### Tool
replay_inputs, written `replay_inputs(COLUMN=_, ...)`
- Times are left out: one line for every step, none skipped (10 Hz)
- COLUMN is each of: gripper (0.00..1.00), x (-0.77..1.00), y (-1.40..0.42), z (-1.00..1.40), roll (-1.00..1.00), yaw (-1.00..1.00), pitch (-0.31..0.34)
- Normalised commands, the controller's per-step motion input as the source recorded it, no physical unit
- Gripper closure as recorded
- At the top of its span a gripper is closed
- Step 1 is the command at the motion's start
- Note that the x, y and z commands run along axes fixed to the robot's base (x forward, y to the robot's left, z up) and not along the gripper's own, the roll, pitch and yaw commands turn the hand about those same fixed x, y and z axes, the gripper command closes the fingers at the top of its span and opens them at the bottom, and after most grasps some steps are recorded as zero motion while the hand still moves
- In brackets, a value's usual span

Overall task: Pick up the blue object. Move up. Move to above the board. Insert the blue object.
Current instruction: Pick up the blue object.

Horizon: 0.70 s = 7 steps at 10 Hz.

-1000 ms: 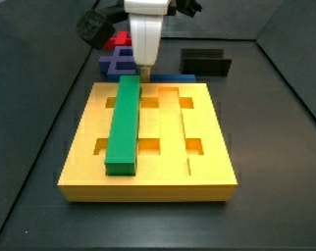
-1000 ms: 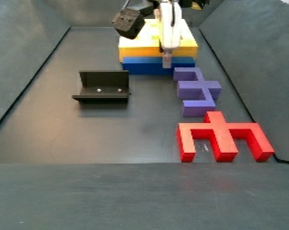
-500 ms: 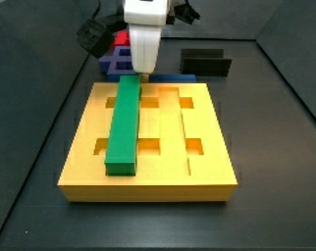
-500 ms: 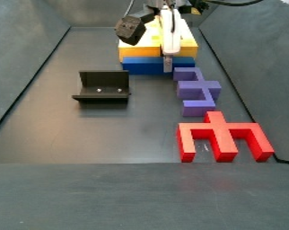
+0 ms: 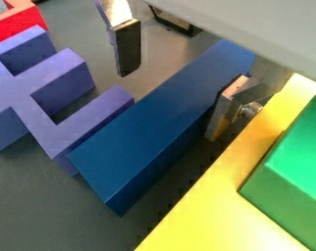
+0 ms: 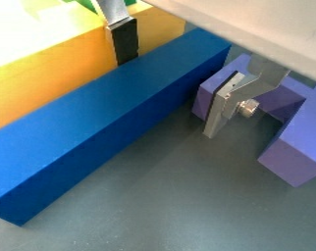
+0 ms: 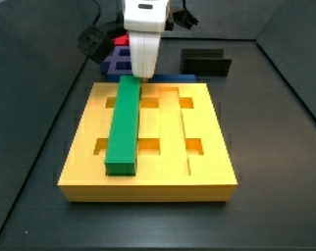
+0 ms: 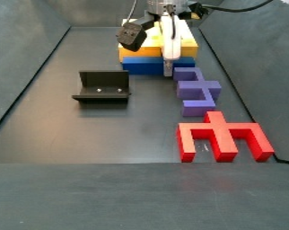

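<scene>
The blue object [image 5: 147, 127] is a long dark-blue bar lying on the floor between the yellow board [image 5: 220, 208] and a purple E-shaped block [image 5: 43, 88]. In both wrist views my gripper [image 5: 181, 76] is open and straddles the bar. One finger [image 5: 127, 47] stands apart from it on the purple block's side; the other sits against the bar's edge by the board. The other wrist view shows the blue object [image 6: 108, 118] between the fingers of the gripper [image 6: 173, 69]. In both side views the gripper [image 7: 143, 75] [image 8: 169, 68] hangs low at the board's [image 7: 200, 127] end by the bar.
A green bar [image 7: 124, 123] lies in a groove of the board. The purple block [image 8: 195, 88] and a red E-shaped block [image 8: 225, 137] lie in a row on the floor. The fixture [image 8: 102, 87] stands apart on the floor.
The gripper has come down lower over the blue object; the fingers now reach beside the bar. Nothing else has moved.
</scene>
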Motion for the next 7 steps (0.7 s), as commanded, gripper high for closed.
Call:
replay_inputs(gripper=0.00, x=0.05, y=0.00, z=-0.16, roll=0.04, yaw=0.00, pitch=0.000)
replay_inputs(gripper=0.00, x=0.04, y=0.00, z=-0.08, roll=0.03, yaw=0.00, pitch=0.000)
replay_inputs(gripper=0.00, x=0.00, y=0.00, z=0.00, roll=0.00, yaw=0.00, pitch=0.000)
replay_inputs(gripper=1.00, x=0.00, y=0.00, z=0.00, roll=0.00, yaw=0.00, pitch=0.000)
replay_inputs(gripper=1.00, x=0.00, y=0.00, z=0.00, roll=0.00, yaw=0.00, pitch=0.000)
replay_inputs(gripper=1.00, x=0.00, y=0.00, z=0.00, roll=0.00, yaw=0.00, pitch=0.000)
replay_inputs(gripper=1.00, x=0.00, y=0.00, z=0.00, roll=0.00, yaw=0.00, pitch=0.000)
